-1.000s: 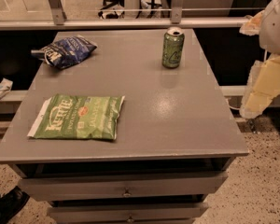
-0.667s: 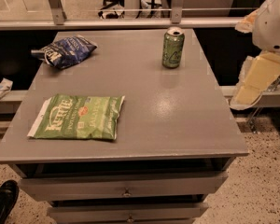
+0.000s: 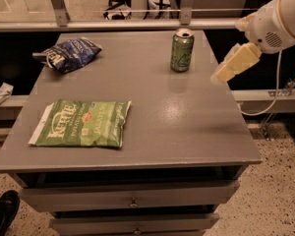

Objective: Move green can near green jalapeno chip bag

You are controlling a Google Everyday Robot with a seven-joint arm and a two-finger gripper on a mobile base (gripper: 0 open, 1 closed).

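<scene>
**Now, the can and its bag sit well apart**

At the left rear of the grey table (image 3: 196, 132) lies a crumpled dark blue chip bag (image 3: 66, 54), which has no part in the job. In front of it, near the left front edge, the green jalapeno chip bag (image 3: 81, 123) lies flat with its lettering up. Because it lies flat, the bare table along its right side looks like a fair spot for a can to stand.

Further right, toward the rear edge, the green can (image 3: 182, 50) stands upright with its silver top up. It is well apart from the green bag and nothing touches it.

Rightmost, the gripper (image 3: 231, 65) hangs beyond the table's right edge, near the can but clear of it. It slants down and leftward from the white arm (image 3: 275, 23). It is fully open and has no hold on the can.

Coming in from the right probably suits an upright can, since its side is open on that flank. The task seems hardly begun: the can has yet to be grasped and carried diagonally toward the front left.
</scene>
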